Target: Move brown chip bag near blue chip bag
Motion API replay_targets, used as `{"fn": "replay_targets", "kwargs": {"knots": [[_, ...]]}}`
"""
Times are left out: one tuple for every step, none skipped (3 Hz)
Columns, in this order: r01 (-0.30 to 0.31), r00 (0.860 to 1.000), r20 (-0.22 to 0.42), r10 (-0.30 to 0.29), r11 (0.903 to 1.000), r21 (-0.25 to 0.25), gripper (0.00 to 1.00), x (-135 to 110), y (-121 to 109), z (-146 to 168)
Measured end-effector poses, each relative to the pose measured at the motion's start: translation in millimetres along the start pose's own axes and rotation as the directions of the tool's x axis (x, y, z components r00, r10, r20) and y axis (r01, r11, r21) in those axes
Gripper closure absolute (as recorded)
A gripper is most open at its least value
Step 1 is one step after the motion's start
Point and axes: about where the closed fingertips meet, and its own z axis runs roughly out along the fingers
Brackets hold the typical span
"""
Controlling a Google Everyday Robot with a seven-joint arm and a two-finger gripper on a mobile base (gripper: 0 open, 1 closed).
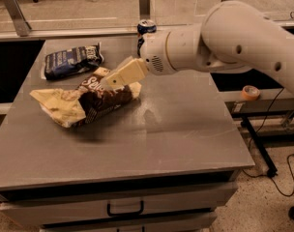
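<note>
Claw [110, 82] open at brown chip bag [86, 106], bag trailing to its 8 o'clock, long axis 8-to-2, cream end at 8.

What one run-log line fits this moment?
pincer: at brown chip bag upper edge | brown chip bag: lying on table, close by blue chip bag | soda can: table rear

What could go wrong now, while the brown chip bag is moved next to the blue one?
1. The gripper meets only the upper edge of the brown chip bag; the crumpled foil may slip or sag.
2. The blue chip bag lies close behind it, near the left edge of the table; a push could shove it off.
3. The soda can stands right behind the arm and may be knocked over.
</note>
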Motion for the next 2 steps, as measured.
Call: {"fn": "replay_targets", "kwargs": {"knots": [[-0.073, 0.997, -0.026, 0.075, 0.9926, 0.097, 0.0, 25.3, -22.3, -57.5], [-0.079, 0.996, -0.028, 0.083, 0.9905, 0.112, 0.0, 28.5, -26.0, -65.1]]}}
